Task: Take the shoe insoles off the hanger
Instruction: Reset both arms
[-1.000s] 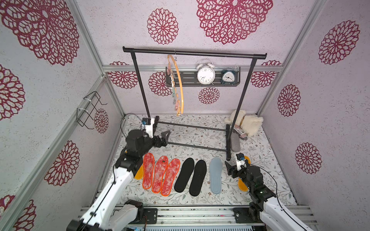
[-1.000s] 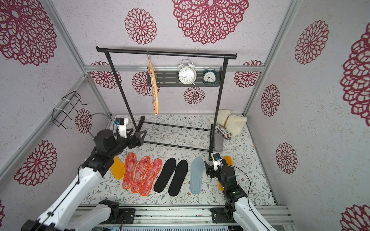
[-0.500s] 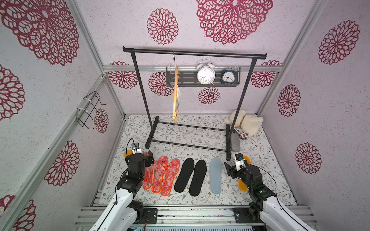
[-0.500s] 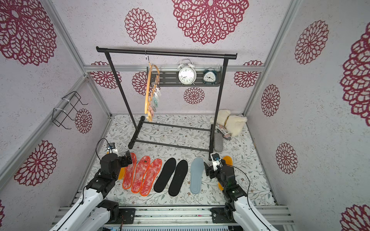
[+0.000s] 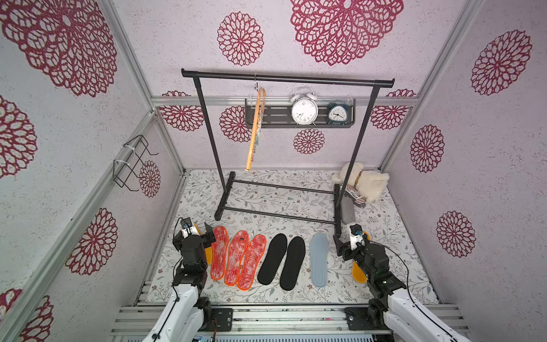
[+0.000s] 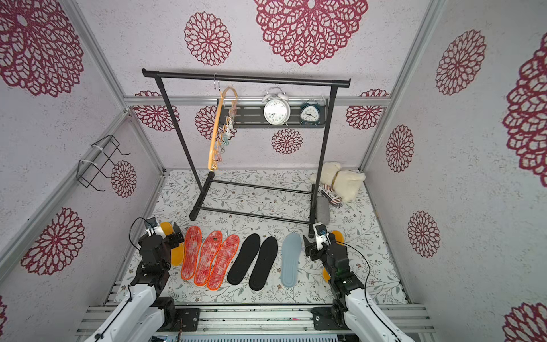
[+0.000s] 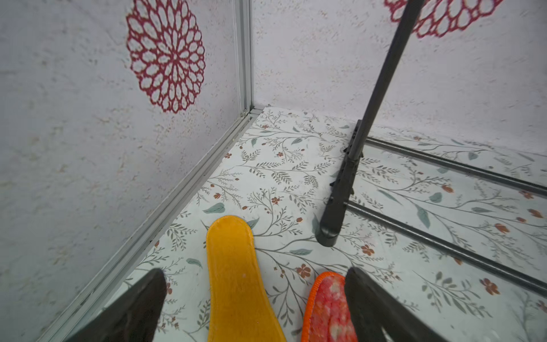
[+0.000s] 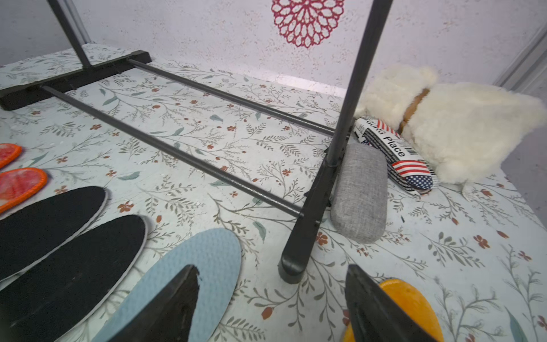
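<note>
— Black-fingered claws come nearest; how do they stand?

— Both spread, gripping nothing. The left claw (image 7: 254, 275) hovers over the counter (image 5: 266, 207) in front of the garment rack's (image 5: 284, 78) left foot, its fingers (image 7: 133, 311) either side of a yellow-orange insole (image 7: 236, 281). The right claw (image 8: 272, 270) hangs in front of the rack's right foot, one finger above the pale blue-grey insole (image 5: 319, 260), the other above a second yellow-orange insole (image 8: 408, 302).

— Where are the other insoles?

— Flat on the counter, in a row in front of the rack's base. Going from the rack's left foot toward its right, between the two yellow-orange ones: three red-speckled insoles (image 5: 236, 257) with orange edging, packed close, then two black insoles (image 5: 272, 259), then the blue-grey one. Eight in all.

— And farther back?

— A grey oblong case (image 8: 359, 192) lies against the rack's right foot, with a flag-print case (image 8: 396, 157) and a cream plush toy (image 8: 458, 133) just behind it. The hanger (image 5: 255, 133) hangs by its metal hook from the rack's top bar, nearer the left post, turned nearly edge-on, pastel clothespins (image 6: 226, 136) dangling along it. Behind the rack, a wall shelf (image 5: 272, 114) carries a white alarm clock (image 5: 304, 110) and a dark teal alarm clock (image 5: 338, 113).
</note>
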Controlling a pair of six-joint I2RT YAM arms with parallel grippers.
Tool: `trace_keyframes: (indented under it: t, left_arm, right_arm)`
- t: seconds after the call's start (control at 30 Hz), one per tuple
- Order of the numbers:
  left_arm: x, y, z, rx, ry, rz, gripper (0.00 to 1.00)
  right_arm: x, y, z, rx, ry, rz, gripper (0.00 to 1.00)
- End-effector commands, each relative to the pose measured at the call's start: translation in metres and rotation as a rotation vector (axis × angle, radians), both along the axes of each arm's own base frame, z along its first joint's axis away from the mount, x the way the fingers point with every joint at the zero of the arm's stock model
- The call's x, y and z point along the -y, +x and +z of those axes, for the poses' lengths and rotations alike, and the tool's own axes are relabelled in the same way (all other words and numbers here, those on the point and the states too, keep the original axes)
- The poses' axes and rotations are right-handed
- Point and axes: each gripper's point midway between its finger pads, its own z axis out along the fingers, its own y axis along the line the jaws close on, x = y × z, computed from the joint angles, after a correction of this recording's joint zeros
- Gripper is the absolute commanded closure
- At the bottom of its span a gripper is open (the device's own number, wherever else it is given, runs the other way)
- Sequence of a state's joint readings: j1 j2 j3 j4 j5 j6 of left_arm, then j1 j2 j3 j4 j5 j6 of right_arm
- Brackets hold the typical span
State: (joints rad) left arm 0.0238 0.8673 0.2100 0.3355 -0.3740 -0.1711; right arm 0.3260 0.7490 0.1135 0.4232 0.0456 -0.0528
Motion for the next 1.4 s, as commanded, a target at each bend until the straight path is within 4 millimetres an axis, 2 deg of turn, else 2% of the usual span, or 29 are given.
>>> trace_keyframes:
  t: [0.0, 0.07, 0.13, 0.23, 0.33, 0.43, 0.47, 0.57, 0.63, 0.7, 0.73, 0.77, 0.8, 1.37]
  left_arm:
    - [0.001, 0.032, 0.019, 0.119, -0.016, -0.07, 0.03]
    - [-0.005, 0.045, 0.015, 0.14, -0.035, -0.073, 0.03]
    - [-0.006, 0.058, 0.014, 0.148, -0.057, -0.09, 0.03]
    - [-0.003, 0.078, 0.011, 0.124, -0.027, -0.138, 0.03]
    - [-0.001, 0.088, 0.0, 0.13, -0.026, -0.182, 0.03]
    - [0.006, 0.087, -0.012, 0.15, -0.03, -0.221, 0.03]
    - [0.006, 0.087, -0.01, 0.164, -0.012, -0.215, 0.03]
    - [-0.002, 0.098, -0.016, 0.088, -0.046, -0.17, 0.03]
    - [-0.008, 0.105, -0.022, 0.033, -0.048, -0.137, 0.03]
    - [-0.008, 0.105, -0.02, 0.053, -0.034, -0.137, 0.03]
    - [-0.008, 0.104, -0.02, 0.05, -0.035, -0.137, 0.03]
    - [-0.007, 0.104, -0.02, 0.046, -0.039, -0.138, 0.03]
    - [-0.007, 0.104, -0.02, 0.048, -0.039, -0.138, 0.03]
    - [-0.007, 0.104, -0.02, 0.05, -0.033, -0.137, 0.03]
  right_arm:
    - [0.014, 0.033, 0.044, 0.151, 0.042, -0.08, 0.2]
    - [0.027, 0.051, 0.052, 0.192, 0.071, -0.135, 0.2]
    - [0.036, 0.068, 0.052, 0.21, 0.068, -0.173, 0.2]
    - [0.053, 0.088, 0.04, 0.21, 0.032, -0.228, 0.2]
    - [0.08, 0.086, 0.03, 0.247, 0.078, -0.317, 0.2]
    - [0.096, 0.074, 0.021, 0.28, 0.153, -0.352, 0.18]
    - [0.095, 0.071, 0.025, 0.312, 0.168, -0.336, 0.16]
    - [0.088, 0.083, 0.02, 0.265, 0.153, -0.284, 0.15]
    - [0.086, 0.09, 0.015, 0.236, 0.132, -0.289, 0.08]
    - [0.086, 0.09, 0.014, 0.227, 0.12, -0.297, 0.07]
    - [0.086, 0.09, 0.015, 0.232, 0.118, -0.3, 0.11]
    - [0.086, 0.089, 0.014, 0.226, 0.114, -0.301, 0.03]
    - [0.085, 0.089, 0.016, 0.239, 0.116, -0.297, 0.01]
    - [0.077, 0.094, 0.012, 0.216, 0.09, -0.264, 0.01]
